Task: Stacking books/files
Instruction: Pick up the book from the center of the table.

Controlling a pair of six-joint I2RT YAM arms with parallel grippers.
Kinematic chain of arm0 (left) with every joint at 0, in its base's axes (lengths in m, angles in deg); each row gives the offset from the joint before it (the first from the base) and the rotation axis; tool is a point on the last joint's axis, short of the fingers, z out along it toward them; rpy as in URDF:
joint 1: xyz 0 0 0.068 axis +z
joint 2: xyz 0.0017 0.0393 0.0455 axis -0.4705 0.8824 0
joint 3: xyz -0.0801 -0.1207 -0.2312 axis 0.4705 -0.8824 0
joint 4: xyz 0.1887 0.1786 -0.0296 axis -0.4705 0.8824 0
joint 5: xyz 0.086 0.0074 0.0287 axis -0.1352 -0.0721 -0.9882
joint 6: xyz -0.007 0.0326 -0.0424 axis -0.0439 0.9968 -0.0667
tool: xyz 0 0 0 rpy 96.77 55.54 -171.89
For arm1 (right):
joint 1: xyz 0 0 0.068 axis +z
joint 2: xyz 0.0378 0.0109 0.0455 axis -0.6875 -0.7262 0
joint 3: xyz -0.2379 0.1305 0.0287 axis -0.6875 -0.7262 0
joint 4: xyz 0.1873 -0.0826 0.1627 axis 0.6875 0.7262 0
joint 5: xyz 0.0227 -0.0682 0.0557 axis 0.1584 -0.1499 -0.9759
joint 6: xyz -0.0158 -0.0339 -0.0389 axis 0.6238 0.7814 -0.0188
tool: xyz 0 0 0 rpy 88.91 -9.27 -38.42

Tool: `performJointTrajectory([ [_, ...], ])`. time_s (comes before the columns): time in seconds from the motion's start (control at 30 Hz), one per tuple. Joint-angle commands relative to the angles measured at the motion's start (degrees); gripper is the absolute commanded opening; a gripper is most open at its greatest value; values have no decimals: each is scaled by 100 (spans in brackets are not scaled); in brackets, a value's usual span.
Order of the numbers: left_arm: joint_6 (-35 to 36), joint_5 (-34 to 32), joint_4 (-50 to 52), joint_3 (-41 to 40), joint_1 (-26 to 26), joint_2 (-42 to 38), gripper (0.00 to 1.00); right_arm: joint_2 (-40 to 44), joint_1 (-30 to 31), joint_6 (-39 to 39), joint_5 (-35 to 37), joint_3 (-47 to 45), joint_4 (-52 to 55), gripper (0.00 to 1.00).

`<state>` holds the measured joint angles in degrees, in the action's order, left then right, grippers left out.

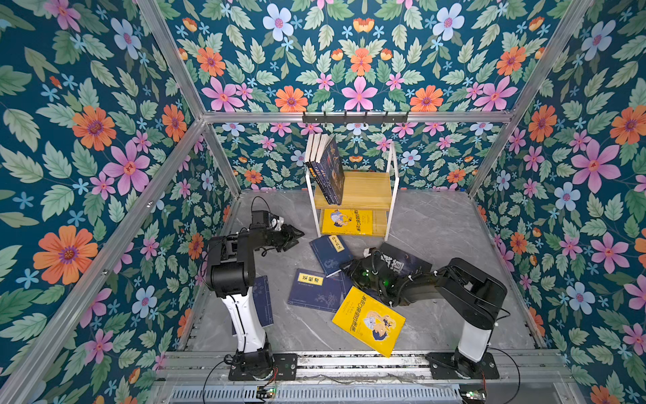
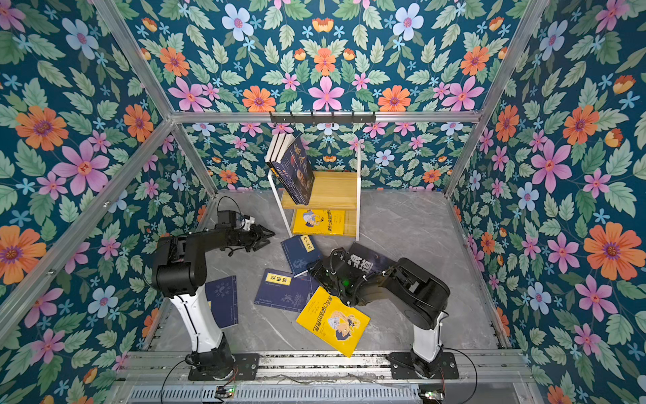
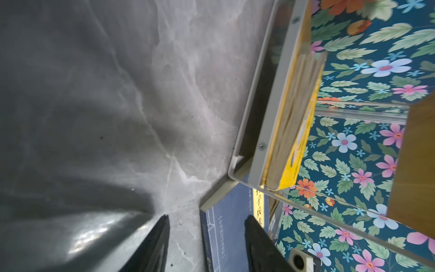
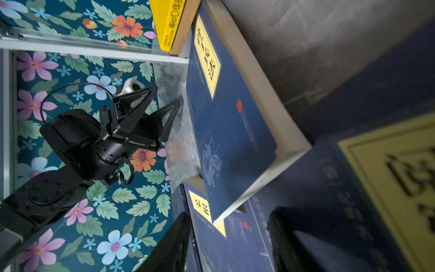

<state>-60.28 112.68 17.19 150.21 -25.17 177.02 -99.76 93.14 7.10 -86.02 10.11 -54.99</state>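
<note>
The table (image 1: 447,252) is a grey marble-pattern surface. It carries the shelf (image 1: 370,190), a two-tier unit with a white frame and wooden boards.

Book positions, all referenced to the shelf:
- Upright navy books (image 1: 330,171): on the upper tier, at its left end, leaning against the frame.
- Shelved yellow book (image 1: 347,222): flat on the lower tier, cover up.
- Loose yellow book (image 1: 368,320): flat on the table, well in front of the shelf, farthest from it.
- Second labelled navy book (image 1: 316,290): flat, in front of the shelf, between it and the loose yellow book.
- Black book (image 1: 405,260): in front of the shelf's right leg, partly under the right arm.
- First labelled navy book (image 1: 330,255): just in front of the shelf's lower tier, one corner overlapping the second.
- Side navy book (image 2: 222,300): well in front and left of the shelf, partly behind the left arm.

Left gripper (image 4: 166,93): near the shelf's left leg, fingers parted, nothing between them.

Right gripper (image 4: 229,237): low over the navy covers in front of the shelf, fingers spread. It clamps no book.
</note>
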Motion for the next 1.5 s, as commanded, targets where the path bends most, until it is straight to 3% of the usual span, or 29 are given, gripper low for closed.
performJointTrajectory([
  [0.0,172,-252,467,192,-98,217,54,-76,115,-559,99,59,-355,55],
  [0.3,442,-362,1015,709,-366,792,54,-490,133,-1136,369,-63,-548,53],
  [0.53,414,-362,909,469,-539,775,38,-733,30,-1327,530,-47,-654,51],
  [0.9,364,-330,650,-117,-788,344,34,-495,-195,-765,486,124,-716,49],
  [0.97,356,-334,619,-186,-830,306,33,-385,-204,-659,446,134,-624,42],
  [1.1,422,-375,659,-307,-835,80,33,-123,-208,-533,475,-23,-636,18],
  [1.23,442,-495,644,-462,-817,-287,50,191,-254,-303,377,-216,-638,0],
  [1.47,829,-724,628,-724,-678,-1254,80,1024,-394,328,-126,-513,-527,0],
])
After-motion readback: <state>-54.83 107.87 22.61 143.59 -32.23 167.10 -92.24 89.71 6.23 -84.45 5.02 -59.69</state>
